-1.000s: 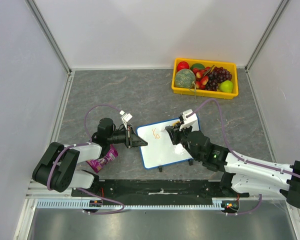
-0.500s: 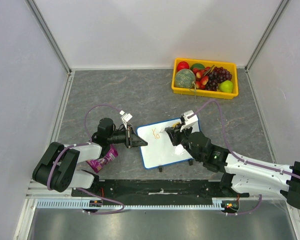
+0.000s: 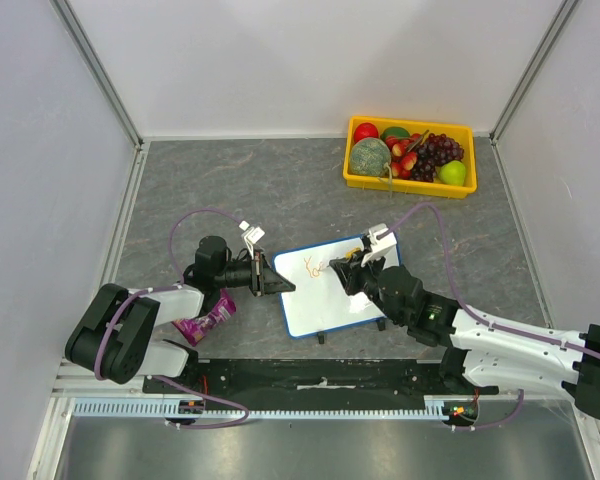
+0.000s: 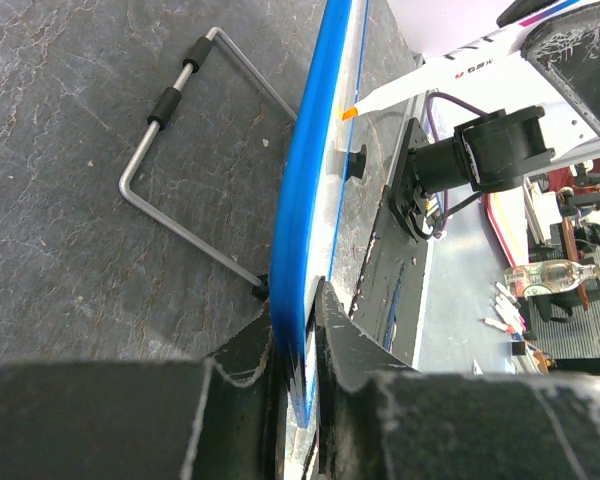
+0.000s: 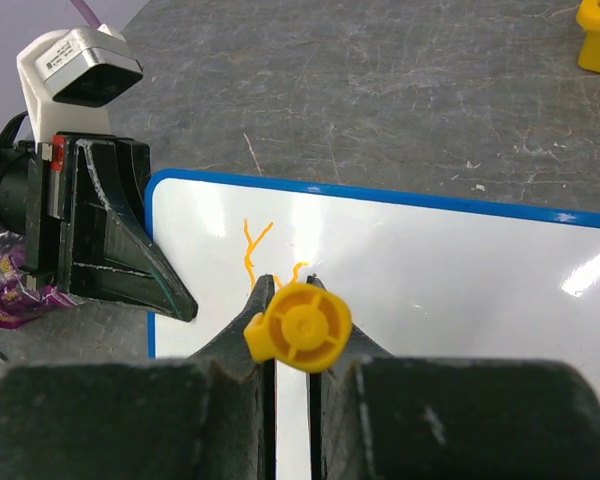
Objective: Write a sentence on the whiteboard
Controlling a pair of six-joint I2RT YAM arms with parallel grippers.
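Grey, stone-patterned surface between pale walls. Near its middle, toward the near edge, whiteboard: white face, blue frame with rounded corners, propped at a tilt on a bent wire stand. On the face, by its far left corner, only the start of the sentence: a few orange strokes, a "Y", an "o" and part of a third letter.

Left jaws pinching the board's left edge, one finger on each side of the blue frame, plain in the left wrist view. Right jaws pressed onto a marker with white barrel and yellow end cap, orange tip down against the white face just right of the strokes.

Just inward of the left arm, lying flat, purple packet. Well apart at the far right, yellow tray filled with fruit: melon, dark grapes, green apple, red pieces.
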